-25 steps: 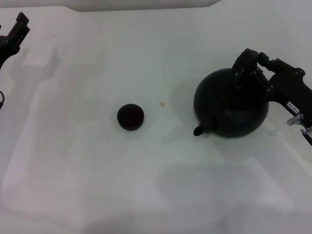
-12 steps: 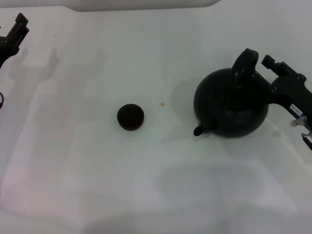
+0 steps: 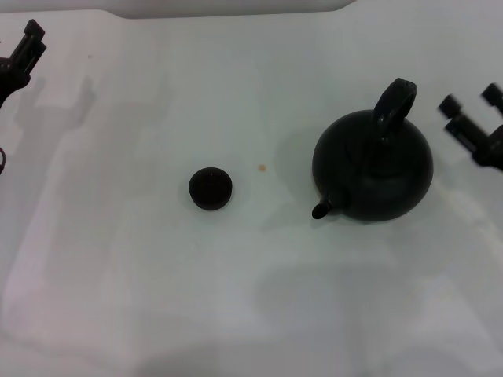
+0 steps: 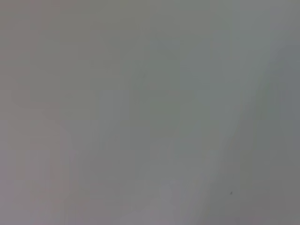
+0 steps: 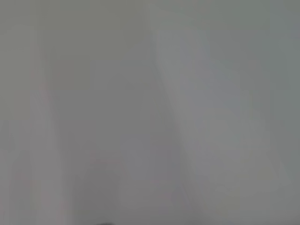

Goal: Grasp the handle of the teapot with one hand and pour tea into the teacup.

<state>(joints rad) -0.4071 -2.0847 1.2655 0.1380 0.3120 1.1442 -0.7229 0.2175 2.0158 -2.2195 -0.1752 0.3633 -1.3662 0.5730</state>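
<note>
The right hand (image 3: pixel 471 112) hangs off to the right of the teapot (image 3: pixel 373 166), near the edge of the head view, with its two fingers spread and nothing between them; it stands apart from the pot and touches no part of it. The left hand (image 3: pixel 27 47) sits parked at the far left corner of the counter (image 3: pixel 157 298), well away from the work, and its fingers are spread wide. Both wrist views show only bare pale surface.

The teapot stands upright on the right half of the counter, its short spout (image 3: pixel 322 210) pointing toward the robot and slightly left. The handle (image 3: pixel 393 104) arches over the top of the pot, free of any grip. The teacup (image 3: pixel 210 189) sits well apart to the left of the pot, near the middle of the counter, with a small brownish spot (image 3: pixel 262 167) on the surface between them. No stream of tea shows, and whether the cup holds any liquid cannot be made out.

The pot looks like a heavy, rigid, matte body, and probably heavier still if filled, so it would likely swing under a loose hold. The sensible place to grip is the crown of the handle, squarely over the pot's centre, with the fingers closing across the arch; its wrapped-looking surface should give some friction. The teacup looks small and light, easily nudged or tipped by a careless spout.
</note>
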